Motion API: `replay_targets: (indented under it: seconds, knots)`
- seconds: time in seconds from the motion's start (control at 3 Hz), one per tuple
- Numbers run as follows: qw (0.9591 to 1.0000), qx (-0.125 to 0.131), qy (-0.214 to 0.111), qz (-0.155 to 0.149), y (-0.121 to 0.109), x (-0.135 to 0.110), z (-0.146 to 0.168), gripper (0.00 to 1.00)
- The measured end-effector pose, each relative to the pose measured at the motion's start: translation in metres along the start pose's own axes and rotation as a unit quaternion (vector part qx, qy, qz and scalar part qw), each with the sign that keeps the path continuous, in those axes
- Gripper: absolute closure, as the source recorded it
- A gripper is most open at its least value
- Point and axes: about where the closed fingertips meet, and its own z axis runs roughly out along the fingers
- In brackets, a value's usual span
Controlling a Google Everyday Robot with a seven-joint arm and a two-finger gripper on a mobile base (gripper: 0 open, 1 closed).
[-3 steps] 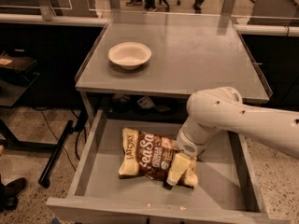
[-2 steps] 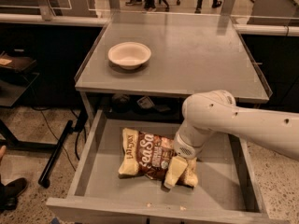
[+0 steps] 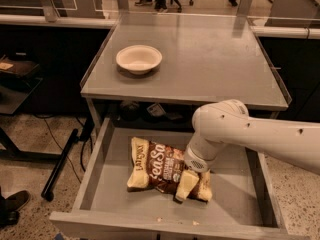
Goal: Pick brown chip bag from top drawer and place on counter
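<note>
The brown chip bag (image 3: pixel 155 166) lies flat in the open top drawer (image 3: pixel 115 194), dark brown in the middle with white lettering and cream ends. My gripper (image 3: pixel 187 185) reaches down from the white arm (image 3: pixel 225 129) that comes in from the right. It sits on the bag's right end and touches it. The arm's wrist hides part of that end. The grey counter (image 3: pixel 210 59) is above the drawer.
A white bowl (image 3: pixel 139 59) stands on the counter's left side. Clear raised edges run along the counter's sides. Dark side desks stand to the left and right. Dark items sit in the shelf gap under the counter (image 3: pixel 155 110). A shoe (image 3: pixel 12 204) is at lower left.
The arm and gripper have shifted slightly left over the bag's right end. The bag lies where it was.
</note>
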Motion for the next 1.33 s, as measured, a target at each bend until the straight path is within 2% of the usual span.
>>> replay_targets:
  seconds: [1.0, 1.33]
  knots:
    - [1.0, 0.0, 0.0, 0.0, 0.0, 0.0, 0.0, 0.86]
    - [1.0, 0.0, 0.0, 0.0, 0.0003, -0.0009, -0.0045, 1.0]
